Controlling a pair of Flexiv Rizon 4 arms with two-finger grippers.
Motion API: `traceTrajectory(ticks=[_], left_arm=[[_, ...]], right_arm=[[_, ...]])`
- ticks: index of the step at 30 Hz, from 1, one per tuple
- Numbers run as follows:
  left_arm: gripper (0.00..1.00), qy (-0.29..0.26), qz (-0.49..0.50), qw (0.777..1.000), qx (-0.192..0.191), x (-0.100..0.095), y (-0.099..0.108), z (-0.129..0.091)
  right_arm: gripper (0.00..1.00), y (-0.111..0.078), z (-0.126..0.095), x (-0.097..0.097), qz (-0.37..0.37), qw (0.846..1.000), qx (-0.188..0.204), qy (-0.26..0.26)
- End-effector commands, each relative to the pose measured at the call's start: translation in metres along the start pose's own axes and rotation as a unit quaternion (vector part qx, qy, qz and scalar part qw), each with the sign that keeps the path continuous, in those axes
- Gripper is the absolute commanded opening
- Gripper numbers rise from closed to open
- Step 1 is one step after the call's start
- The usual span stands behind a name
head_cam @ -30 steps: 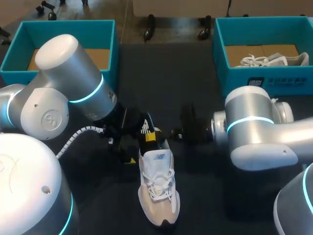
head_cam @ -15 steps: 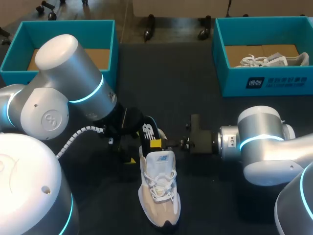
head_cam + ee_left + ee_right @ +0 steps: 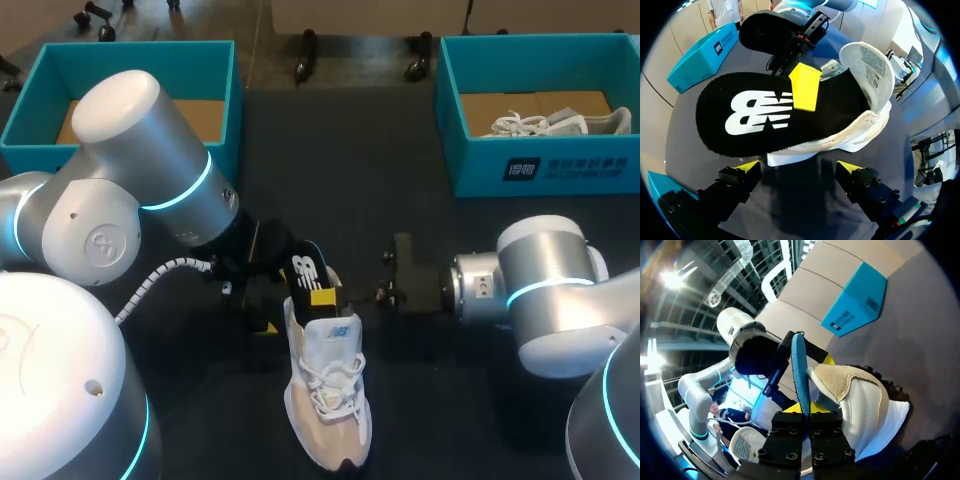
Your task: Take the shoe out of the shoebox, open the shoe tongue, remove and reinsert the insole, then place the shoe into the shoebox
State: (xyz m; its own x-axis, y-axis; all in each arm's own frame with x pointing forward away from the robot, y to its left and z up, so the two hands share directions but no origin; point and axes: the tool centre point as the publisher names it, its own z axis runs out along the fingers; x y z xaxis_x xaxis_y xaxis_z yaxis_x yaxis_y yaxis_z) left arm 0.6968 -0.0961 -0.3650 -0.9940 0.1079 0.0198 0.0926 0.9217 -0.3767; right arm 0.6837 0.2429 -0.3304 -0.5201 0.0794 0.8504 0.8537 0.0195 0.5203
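White shoe (image 3: 325, 390) lying flat on the dark table (image 3: 340, 160), toe toward the near edge. Black insole (image 3: 305, 270) with a white logo, standing up out of the heel opening. Right gripper (image 3: 326, 296) shut on the insole. Left gripper (image 3: 262, 312) just beside the heel. Teal left shoebox (image 3: 140, 55) and right shoebox (image 3: 540, 170) at the far corners, second shoe (image 3: 550, 124) inside the right one.

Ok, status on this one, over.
Left gripper at shoe heel, jaws open. Right gripper shut on insole, partly out of shoe. Left shoebox and right shoebox far back, apart from shoe.
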Motion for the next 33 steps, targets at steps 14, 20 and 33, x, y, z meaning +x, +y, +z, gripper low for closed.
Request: traceTrajectory(ticks=[14,20,33], left_arm=[[1.00,0.000,0.003,1.000,0.004,0.001,0.000,-0.004],[1.00,-0.008,0.014,1.000,0.002,0.006,-0.001,-0.014],[1.00,-0.016,0.003,1.000,-0.017,0.014,0.012,-0.027]], right_arm=[[0.00,0.010,0.008,0.005,-0.026,0.999,0.006,0.031],[0.00,0.012,0.010,0.005,-0.023,0.999,0.014,0.041],[0.00,0.002,0.007,0.002,-0.029,0.998,0.023,0.053]])
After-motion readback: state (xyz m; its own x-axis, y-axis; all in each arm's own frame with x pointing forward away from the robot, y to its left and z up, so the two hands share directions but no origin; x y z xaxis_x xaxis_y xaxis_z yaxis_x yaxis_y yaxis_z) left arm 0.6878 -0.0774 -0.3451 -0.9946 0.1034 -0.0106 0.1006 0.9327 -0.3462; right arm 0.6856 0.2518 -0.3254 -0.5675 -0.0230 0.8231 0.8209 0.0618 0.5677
